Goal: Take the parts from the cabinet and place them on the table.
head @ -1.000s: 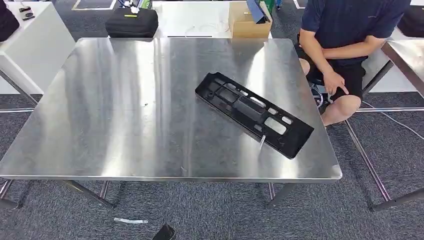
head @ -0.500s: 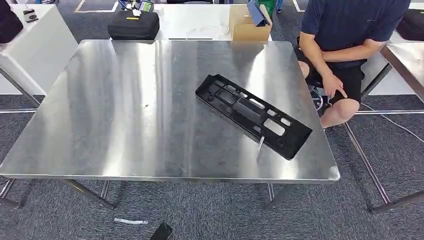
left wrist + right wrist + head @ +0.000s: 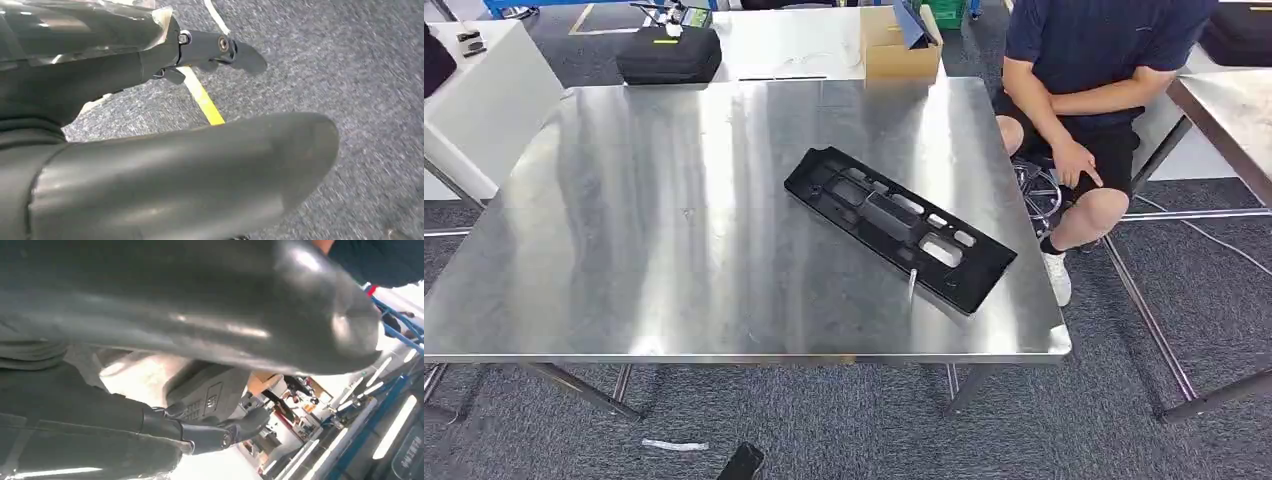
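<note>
Shifting head view, camera motion only | black part unmoved on table, already delivered | left hand, right hand both empty, fingers apart.

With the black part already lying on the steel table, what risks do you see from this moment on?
1. The black part lies slanted, with its near end close to the right front corner of the steel table; a nudge might push it over the edge.
2. A seated person is right beside that side of the table, so a swinging arm could come near them.
3. A small white strip lies on the carpet in front of the table and might catch a foot.
</note>
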`<move>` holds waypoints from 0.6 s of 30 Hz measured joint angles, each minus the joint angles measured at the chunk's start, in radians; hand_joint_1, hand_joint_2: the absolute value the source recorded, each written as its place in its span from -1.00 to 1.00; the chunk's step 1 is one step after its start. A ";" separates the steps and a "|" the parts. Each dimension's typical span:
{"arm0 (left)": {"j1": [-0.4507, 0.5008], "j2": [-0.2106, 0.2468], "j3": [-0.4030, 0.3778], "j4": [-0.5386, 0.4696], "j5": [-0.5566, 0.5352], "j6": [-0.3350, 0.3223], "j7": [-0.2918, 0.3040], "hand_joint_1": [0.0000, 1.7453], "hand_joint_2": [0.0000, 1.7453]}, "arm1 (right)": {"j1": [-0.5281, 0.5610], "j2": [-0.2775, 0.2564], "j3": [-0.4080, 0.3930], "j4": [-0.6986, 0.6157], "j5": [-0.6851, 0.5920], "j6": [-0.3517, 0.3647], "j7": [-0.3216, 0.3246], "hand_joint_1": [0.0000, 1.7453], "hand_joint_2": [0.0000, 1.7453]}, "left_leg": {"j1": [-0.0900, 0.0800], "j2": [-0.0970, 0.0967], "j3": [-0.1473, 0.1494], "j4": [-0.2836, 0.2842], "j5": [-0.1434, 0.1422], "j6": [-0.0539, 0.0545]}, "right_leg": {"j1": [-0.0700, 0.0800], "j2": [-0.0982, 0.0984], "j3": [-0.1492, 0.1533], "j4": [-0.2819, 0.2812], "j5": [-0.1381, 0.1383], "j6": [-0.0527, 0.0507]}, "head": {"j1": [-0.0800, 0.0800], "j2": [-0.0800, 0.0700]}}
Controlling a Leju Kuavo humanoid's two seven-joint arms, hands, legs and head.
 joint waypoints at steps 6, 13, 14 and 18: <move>-0.003 0.003 0.000 0.000 -0.005 0.002 -0.002 -1.00 -1.00 | -0.031 0.027 0.022 0.001 0.012 0.000 -0.003 -1.00 -1.00 | -0.006 0.000 0.038 -0.091 0.069 0.021 | 0.021 -0.004 -0.009 0.004 0.009 0.003 | 0.000 0.000; -0.002 0.006 0.000 0.000 -0.001 0.003 -0.005 -1.00 -1.00 | -0.050 0.034 0.041 0.009 0.013 0.006 -0.001 -1.00 -1.00 | -0.024 0.003 0.025 -0.106 0.110 0.072 | 0.010 -0.008 -0.095 0.179 -0.088 0.009 | 0.006 0.000; -0.001 0.006 0.000 0.000 0.003 0.005 -0.007 -1.00 -1.00 | -0.055 0.039 0.045 0.013 0.015 0.008 0.001 -1.00 -1.00 | -0.028 0.003 0.019 -0.105 0.113 0.074 | 0.015 -0.008 -0.127 0.261 -0.118 0.009 | 0.006 0.000; 0.003 0.007 0.000 0.001 0.010 0.013 -0.013 -1.00 -1.00 | -0.071 0.050 0.063 0.031 0.023 0.008 0.001 -1.00 -1.00 | -0.037 0.000 0.011 -0.102 0.121 0.077 | 0.019 -0.008 -0.050 0.168 -0.077 0.029 | 0.005 0.000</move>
